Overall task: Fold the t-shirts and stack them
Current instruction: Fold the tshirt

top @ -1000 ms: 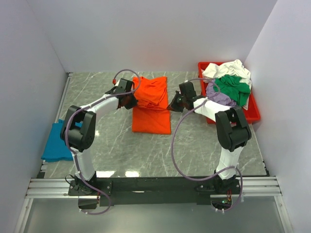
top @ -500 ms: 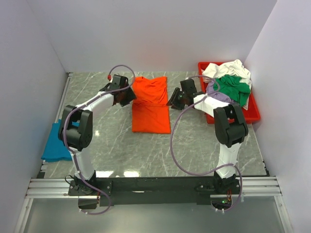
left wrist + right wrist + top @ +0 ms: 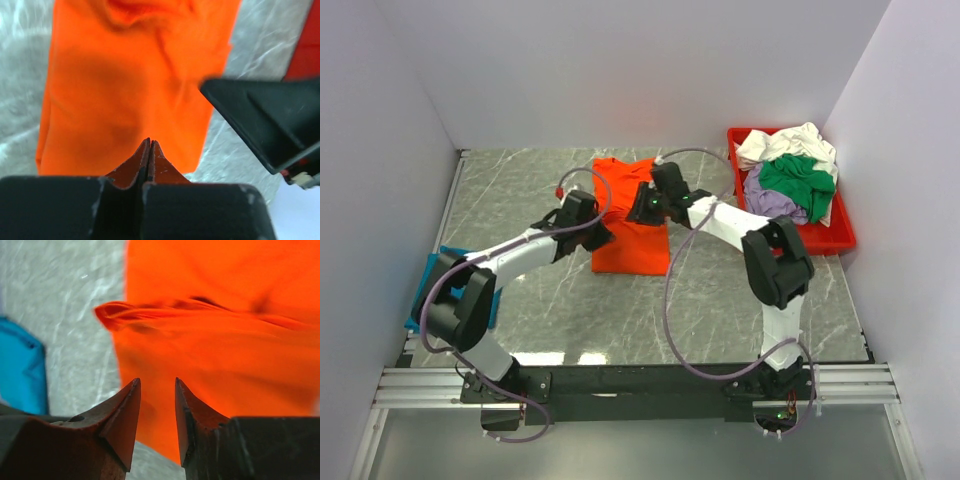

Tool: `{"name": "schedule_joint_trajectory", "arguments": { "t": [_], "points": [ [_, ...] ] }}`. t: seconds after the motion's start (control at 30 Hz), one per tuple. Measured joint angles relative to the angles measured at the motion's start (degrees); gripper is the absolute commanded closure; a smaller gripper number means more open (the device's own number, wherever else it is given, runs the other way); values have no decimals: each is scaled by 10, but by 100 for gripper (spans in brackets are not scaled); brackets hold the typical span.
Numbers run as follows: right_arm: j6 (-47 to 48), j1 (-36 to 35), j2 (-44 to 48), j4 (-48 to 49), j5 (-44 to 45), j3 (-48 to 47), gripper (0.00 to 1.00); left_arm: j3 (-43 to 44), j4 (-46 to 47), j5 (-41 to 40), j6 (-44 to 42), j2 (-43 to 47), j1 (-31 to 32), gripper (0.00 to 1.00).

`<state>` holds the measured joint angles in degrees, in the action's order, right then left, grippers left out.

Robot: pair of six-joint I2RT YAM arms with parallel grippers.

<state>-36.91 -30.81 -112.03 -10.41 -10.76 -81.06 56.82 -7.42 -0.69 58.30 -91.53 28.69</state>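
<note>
Marble tabletop holds your orange shirt just ahead of your left gripper, pressed together on nothing, and beneath your right gripper, slightly spread, probably ready to pinch the next fold.

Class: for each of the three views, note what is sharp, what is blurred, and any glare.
Top external: sharp and evenly lit, with pale glare patches at the near edge of the marble table. Left wrist: the orange t-shirt looks soft behind the shut left pincer. Right wrist: the teal t-shirt is blurred; the open right pincer is crisper.
</note>
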Motion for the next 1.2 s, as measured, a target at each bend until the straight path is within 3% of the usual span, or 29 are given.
{"name": "schedule_joint_trajectory", "arguments": {
  "t": [0.4,0.83,1.07,1.2],
  "points": [
    [-3,8,-161,10,-81,-110,60,-55,46,-12,31,-77,33,99],
    [-57,50,-167,9,-118,-112,59,-118,108,-42,57,-44,57,99],
    [-46,49,-165,34,-144,-103,46,-139,90,-42,58,-14,62,99],
    [-32,49,-140,47,-146,-78,44,-112,46,-43,48,-12,57,99]
  ]
}}
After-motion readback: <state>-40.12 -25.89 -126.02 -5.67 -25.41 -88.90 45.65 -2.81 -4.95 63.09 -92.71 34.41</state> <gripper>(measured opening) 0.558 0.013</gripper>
